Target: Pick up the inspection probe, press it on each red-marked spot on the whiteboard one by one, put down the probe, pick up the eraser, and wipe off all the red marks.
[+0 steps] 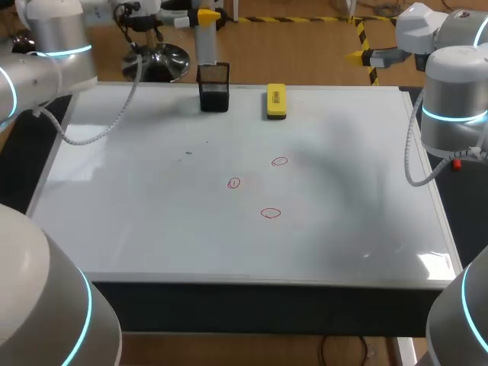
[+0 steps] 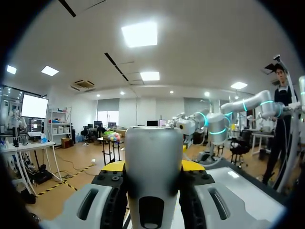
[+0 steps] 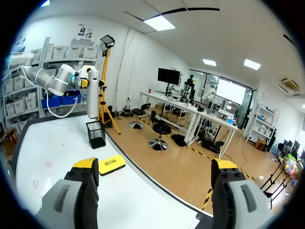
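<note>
The left gripper [image 2: 153, 168] has its yellow-tipped fingers [image 2: 114, 166] pressed against opposite sides of the grey, cylindrical inspection probe [image 2: 153, 143], pinching it between them. In the head view the probe stands upright directly above the black holder [image 1: 213, 88], with its lower end at or just over the holder's rim; whether it dips inside cannot be told. The right wrist view shows the same arrangement from across the board, with the left arm reaching in from beyond the holder. The right gripper [image 3: 155, 164] has its fingers [image 3: 86, 163] spread wide with nothing between them. It is well apart from the holder, past the whiteboard's edge on the eraser's side. The yellow eraser [image 1: 276, 101] lies flat on the whiteboard [image 1: 137, 213] just beside the holder, on the side toward the right arm, and touches neither the holder nor a gripper. The holder itself stands on the whiteboard close to its far edge. Three red marks [image 1: 233, 183] [image 1: 280, 161] [image 1: 271, 213], small drawn rings, sit on the board well nearer the robot than the holder. One is roughly in line with the holder, one in line with the eraser, and the third is farthest from the holder, between those two lines.
</note>
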Tool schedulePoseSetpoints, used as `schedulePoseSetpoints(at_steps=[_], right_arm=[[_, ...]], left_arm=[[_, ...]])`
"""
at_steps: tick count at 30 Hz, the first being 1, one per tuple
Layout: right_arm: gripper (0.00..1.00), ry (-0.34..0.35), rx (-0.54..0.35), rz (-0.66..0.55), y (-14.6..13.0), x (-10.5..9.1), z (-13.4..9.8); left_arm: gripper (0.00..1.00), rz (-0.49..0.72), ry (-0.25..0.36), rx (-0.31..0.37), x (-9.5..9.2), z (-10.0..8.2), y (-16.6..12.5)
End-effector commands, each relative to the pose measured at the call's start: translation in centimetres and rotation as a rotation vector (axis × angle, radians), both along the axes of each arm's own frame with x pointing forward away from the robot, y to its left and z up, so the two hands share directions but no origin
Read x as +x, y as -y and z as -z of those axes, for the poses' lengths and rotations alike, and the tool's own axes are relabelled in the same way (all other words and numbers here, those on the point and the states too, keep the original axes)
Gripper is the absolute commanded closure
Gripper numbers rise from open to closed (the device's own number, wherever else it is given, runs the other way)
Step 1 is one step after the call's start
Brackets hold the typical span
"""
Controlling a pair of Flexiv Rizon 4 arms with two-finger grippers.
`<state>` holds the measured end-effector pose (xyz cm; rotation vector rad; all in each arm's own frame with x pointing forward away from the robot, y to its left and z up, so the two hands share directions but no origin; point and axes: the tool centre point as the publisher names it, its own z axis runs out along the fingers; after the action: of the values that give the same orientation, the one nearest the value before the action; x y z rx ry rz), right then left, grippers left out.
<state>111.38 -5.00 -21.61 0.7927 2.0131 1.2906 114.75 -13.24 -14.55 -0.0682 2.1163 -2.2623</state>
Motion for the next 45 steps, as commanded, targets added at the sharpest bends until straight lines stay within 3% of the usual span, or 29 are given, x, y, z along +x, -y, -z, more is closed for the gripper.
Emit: schedulePoseSetpoints(at_steps=[1,7,22,45], right_arm=[[0.00,0.000,0.000,0.000,0.0,0.0,0.0],[0.00,0.000,0.000,0.000,0.0,0.0,0.0],[0.00,0.000,0.000,0.000,0.0,0.0,0.0],[0.00,0.000,0.000,0.000,0.0,0.0,0.0]], left_arm=[[1.00,-0.112,-0.008,0.017,-1.4,-1.1,-0.9],[1.00,-0.143,-0.021,0.032,-2.4,-0.9,-2.6],[1.00,-0.231,-0.050,0.010,-4.8,1.8,-7.6],[1.00,-0.223,-0.060,-0.003,-6.1,6.2,-8.5]])
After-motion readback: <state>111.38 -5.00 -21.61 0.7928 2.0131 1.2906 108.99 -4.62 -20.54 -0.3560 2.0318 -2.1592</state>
